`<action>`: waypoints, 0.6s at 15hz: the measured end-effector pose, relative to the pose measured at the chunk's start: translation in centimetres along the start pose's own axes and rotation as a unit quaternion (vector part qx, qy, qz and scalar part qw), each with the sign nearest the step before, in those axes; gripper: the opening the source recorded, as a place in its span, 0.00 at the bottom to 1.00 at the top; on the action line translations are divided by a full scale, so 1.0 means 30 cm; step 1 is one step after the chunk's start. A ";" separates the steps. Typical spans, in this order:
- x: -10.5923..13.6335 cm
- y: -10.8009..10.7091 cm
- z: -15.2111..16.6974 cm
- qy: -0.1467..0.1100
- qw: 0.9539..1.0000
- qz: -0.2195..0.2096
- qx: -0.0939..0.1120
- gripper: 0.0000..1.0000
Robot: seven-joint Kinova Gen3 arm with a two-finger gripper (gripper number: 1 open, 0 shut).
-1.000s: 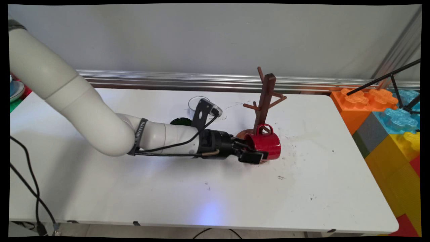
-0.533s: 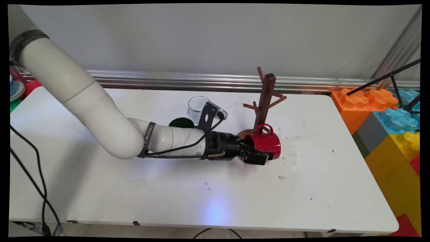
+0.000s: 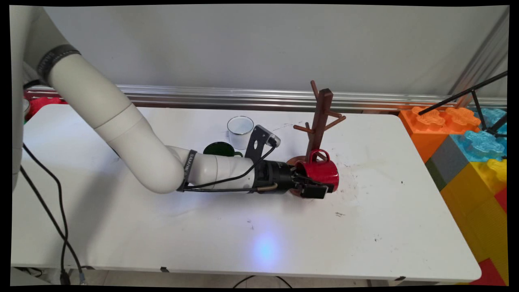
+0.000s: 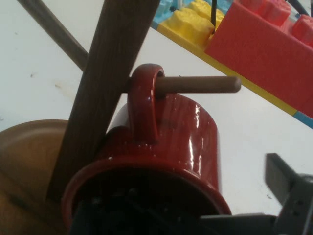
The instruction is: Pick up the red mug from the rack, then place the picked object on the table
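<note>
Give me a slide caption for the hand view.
Red mug hangs by its handle on a peg of the wooden mug tree.

red mug (image 3: 320, 172) hanging still — handle threaded onto tree's lowest peg (image 4: 200, 84), tool (image 3: 314, 187) moving slightly right

The main view looks down from above the near edge of the table (image 3: 365, 243), across it to the wall behind, taking in the whole top. The hand view sits very close along the gripper, facing the red mug (image 4: 161, 147) and wooden mug tree (image 4: 107, 78). Both views share the mug (image 3: 322, 172), the tree (image 3: 320, 117) and the coloured blocks (image 3: 466, 146) beyond the right edge.
</note>
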 end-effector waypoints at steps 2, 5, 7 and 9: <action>-0.002 -0.003 0.009 0.002 1.000 0.001 -0.002 0.00; -0.005 -0.005 0.022 0.006 1.000 0.000 -0.006 0.00; -0.006 -0.004 0.026 0.007 1.000 0.000 -0.008 0.00; -0.007 -0.004 0.028 0.009 1.000 0.000 -0.009 0.00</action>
